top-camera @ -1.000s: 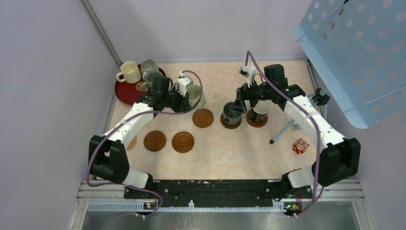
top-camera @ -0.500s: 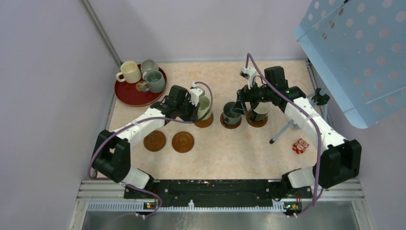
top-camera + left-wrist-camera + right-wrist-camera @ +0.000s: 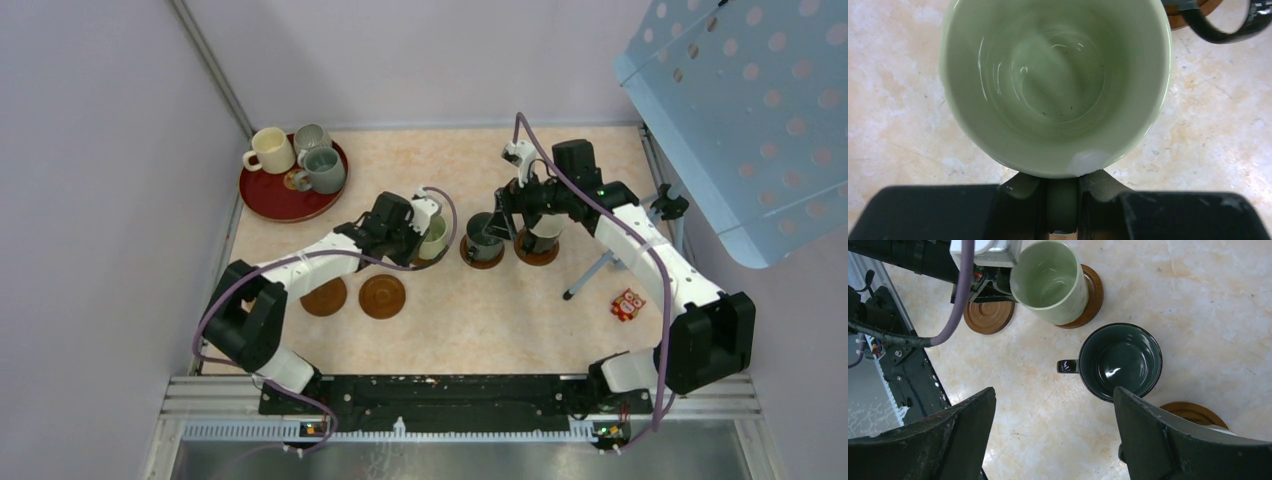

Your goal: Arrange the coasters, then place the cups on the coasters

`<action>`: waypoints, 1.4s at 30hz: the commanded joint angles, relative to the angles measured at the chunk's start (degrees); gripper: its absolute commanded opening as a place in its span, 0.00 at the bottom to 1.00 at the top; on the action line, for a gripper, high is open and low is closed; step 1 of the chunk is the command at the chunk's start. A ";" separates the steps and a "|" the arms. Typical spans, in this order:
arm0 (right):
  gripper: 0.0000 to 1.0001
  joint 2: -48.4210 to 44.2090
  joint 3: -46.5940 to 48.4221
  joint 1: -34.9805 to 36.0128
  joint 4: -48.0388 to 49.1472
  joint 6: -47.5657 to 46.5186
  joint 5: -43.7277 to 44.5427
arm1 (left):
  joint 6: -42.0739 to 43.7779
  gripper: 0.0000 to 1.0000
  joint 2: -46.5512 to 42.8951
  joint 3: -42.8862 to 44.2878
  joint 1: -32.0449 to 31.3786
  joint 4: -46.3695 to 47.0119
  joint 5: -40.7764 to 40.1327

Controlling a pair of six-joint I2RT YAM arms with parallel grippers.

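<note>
On the marbled worktop (image 3: 480, 320), mid-frame, the left tool (image 3: 1063, 192) pinches the pale green cup (image 3: 432, 238) by its handle over a coaster (image 3: 1094, 287), so centre it and lower it flat before releasing, while the right tool (image 3: 1053, 407) gapes empty.

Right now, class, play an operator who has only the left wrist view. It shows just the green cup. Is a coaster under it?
Observer: Yes. The right wrist view shows a coaster under the green cup, peeking out one side.
Operator: Any free coasters?
Observer: Two bare coasters show in the top view, nearer the arm bases.
Operator: Other cups waiting?
Observer: Three cups stand on the red tray.
</note>
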 commanded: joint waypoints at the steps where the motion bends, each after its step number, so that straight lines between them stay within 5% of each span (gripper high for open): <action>1: 0.86 -2.38 -0.25 -0.51 1.61 0.31 -0.47 | 1.55 0.00 0.42 0.71 -0.02 8.04 -3.44; 14: 0.86 -2.51 -0.36 -0.49 1.36 0.13 -0.47 | 2.39 0.00 3.33 0.15 -0.01 9.34 -4.42; 26: 0.86 -2.96 -0.55 -0.47 0.93 -0.46 -0.17 | 1.71 0.19 5.66 0.72 0.14 5.33 -4.42; 42: 0.86 -3.28 -0.36 -0.48 0.83 -0.37 -0.39 | 1.75 0.24 3.37 -1.27 1.06 3.18 -4.48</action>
